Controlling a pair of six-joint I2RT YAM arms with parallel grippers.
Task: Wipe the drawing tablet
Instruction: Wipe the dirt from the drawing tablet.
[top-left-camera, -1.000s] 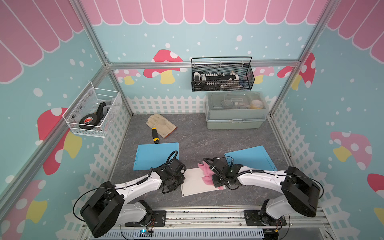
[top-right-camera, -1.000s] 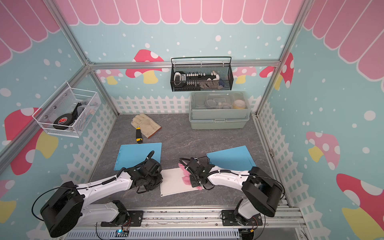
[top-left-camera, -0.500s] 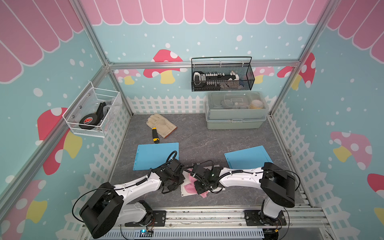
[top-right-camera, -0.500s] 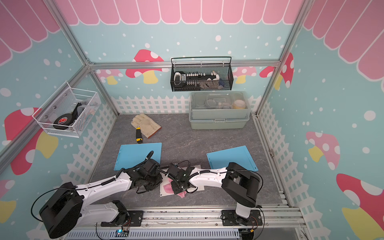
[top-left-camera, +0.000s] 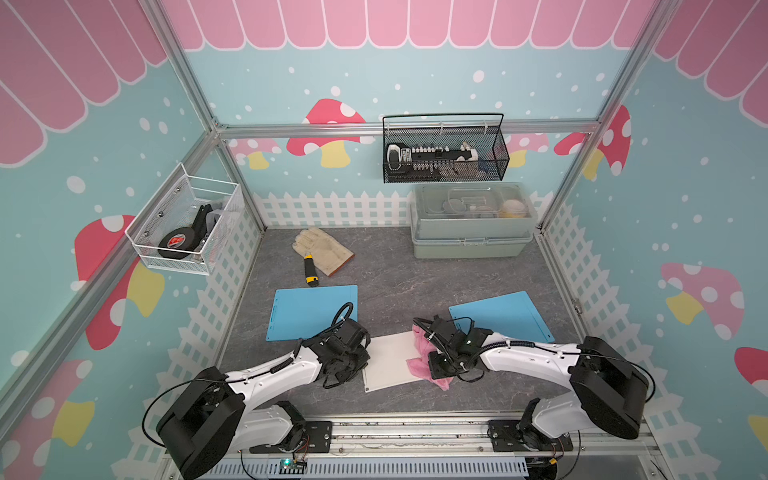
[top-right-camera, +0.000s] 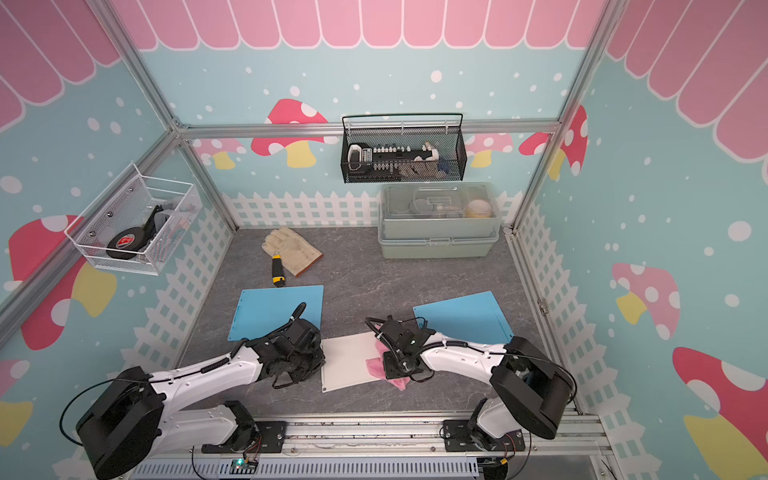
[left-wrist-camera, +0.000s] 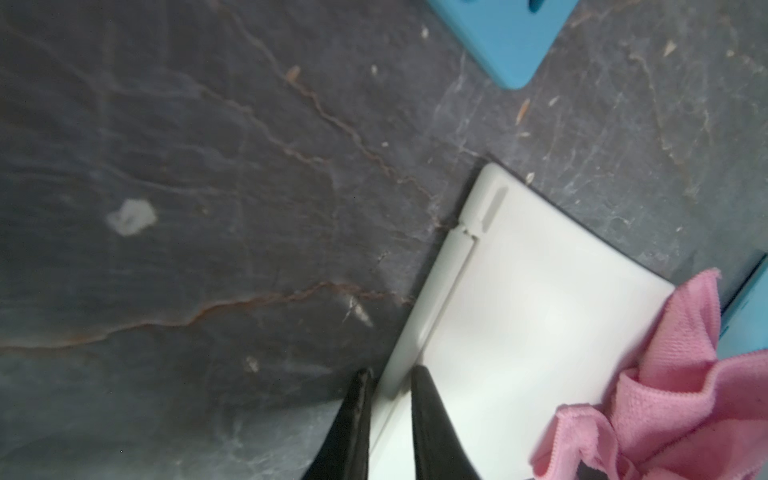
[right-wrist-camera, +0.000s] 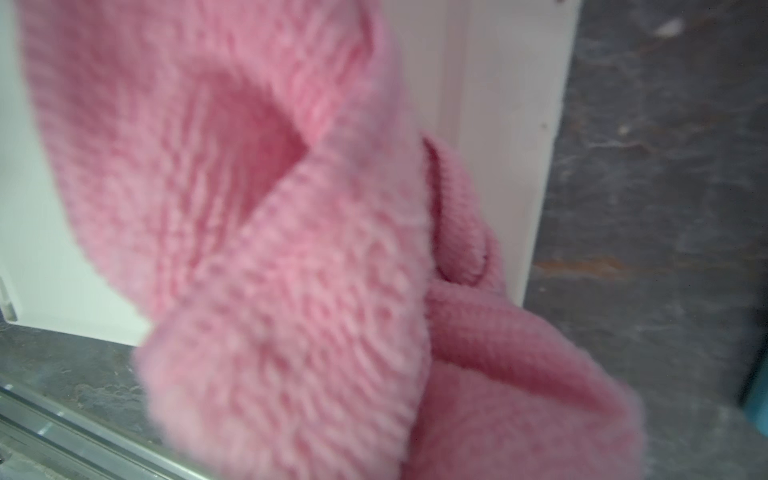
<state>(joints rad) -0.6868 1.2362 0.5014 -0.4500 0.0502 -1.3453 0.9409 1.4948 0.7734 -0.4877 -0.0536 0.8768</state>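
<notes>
drawing tablet (top-left-camera: 388, 359): flat, white | left fingers (left-wrist-camera: 432, 424) straddle edge | right fingers (top-left-camera: 440, 368) clench fuzzy cloth (right-wrist-camera: 291, 249)

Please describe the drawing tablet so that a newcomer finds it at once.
Near the front edge of the grey table, between the robot arms, lies a flat tablet with a pink cloth on one end. It is white; the neighbouring mats are blue.

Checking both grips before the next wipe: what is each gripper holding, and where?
The left gripper holds nothing but straddles the drawing tablet at its side edge; right gripper holds the pink cloth by a bunched fold.
</notes>
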